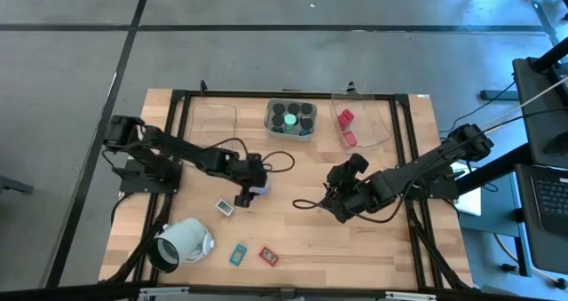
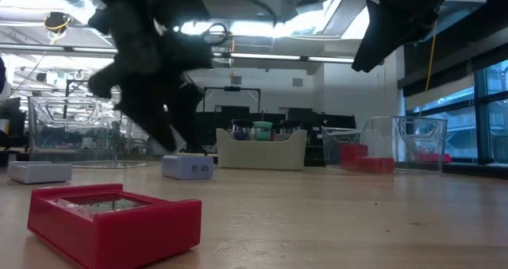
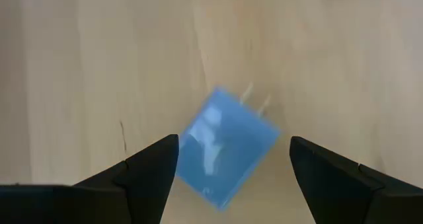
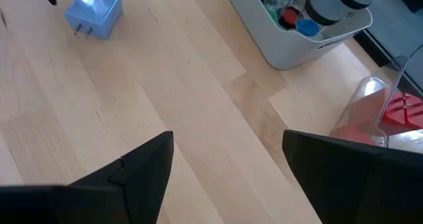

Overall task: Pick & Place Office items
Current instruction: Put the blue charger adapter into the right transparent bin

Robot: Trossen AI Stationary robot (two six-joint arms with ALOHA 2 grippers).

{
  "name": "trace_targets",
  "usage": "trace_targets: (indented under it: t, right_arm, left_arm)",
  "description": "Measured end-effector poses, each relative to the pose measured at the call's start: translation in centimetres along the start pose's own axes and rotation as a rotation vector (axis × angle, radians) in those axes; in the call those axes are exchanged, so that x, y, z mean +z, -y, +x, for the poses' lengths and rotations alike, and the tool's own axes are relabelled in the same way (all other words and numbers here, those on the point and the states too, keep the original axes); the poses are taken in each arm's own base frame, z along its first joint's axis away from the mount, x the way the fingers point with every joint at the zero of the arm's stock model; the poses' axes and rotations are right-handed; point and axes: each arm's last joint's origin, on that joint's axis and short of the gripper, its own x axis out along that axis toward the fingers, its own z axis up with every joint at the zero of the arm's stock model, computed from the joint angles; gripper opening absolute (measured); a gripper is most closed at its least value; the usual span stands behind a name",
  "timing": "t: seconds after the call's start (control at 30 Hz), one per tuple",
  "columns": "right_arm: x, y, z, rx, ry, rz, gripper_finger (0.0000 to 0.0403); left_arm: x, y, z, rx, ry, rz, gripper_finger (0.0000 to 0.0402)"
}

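so, left claw poised over the blue cube

going left to right across the wooden table (image 1: 373, 239): at the near left lies a large pale hollow cylinder (image 1: 180, 242) on its side, smooth and matte. beside it you have a small white flat rectangle (image 1: 224, 208), then a teal one (image 1: 238, 254) and a red one (image 1: 268, 256) near the front edge; the red one looks boxy with a recessed top.

your left gripper (image 3: 233, 159) hangs directly over the pale blue cube (image 3: 228, 155), fingers spread wide on either side of it, not touching. the cube looks like glossy plastic with two thin metal prongs on one face, and it sits turned at an angle to the fingers. this reads as the start of a pick: next you would likely need to lower, square up to the cube's flat sides, then close.

further back, a grey bin (image 1: 290, 120) holds short black cylinders (image 1: 306, 122), one green-topped (image 1: 290, 121). right of it a clear tray (image 1: 380, 122) holds red blocks (image 1: 346, 127). another clear tray (image 1: 213, 123) sits at the back left.

your right gripper (image 4: 228, 163) waits right of centre above bare wood, fingers wide apart, holding nothing.
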Motion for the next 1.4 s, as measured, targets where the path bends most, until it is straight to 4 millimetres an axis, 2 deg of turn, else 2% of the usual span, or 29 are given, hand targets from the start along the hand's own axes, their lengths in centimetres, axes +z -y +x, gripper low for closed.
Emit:
trace_targets:
  t: [0.37,0.7,0.83,1.0,1.2,1.4]
  right_arm:
    - [0.0,0.0,0.0,0.000,0.000,0.000,0.0288]
    - [0.0,0.0,0.0,0.005,-0.007,-0.001,0.0288]
    - [0.0,0.0,0.0,0.004,-0.007,-0.002,0.0288]
    - [0.0,0.0,0.0,0.004,-0.007,-0.002,0.0288]
    - [0.1,-0.2,0.0,0.020,0.005,0.054,0.0288]
    - [1.4,-0.8,0.4,0.111,0.047,0.259,0.0288]
  left_arm:
    - [0.5,-0.4,2.5,-0.007,-0.090,0.229,0.0288]
    - [0.3,-0.4,3.4,-0.018,-0.146,0.192,0.0283]
    - [0.3,-0.3,2.8,-0.008,-0.149,0.128,0.0254]
    - [0.8,-0.4,1.4,0.010,-0.093,-0.035,0.0213]
    - [2.4,-0.4,-1.0,0.032,0.071,-0.193,0.0213]
    - [4.7,0.7,-4.3,0.202,0.324,-0.124,0.0221]
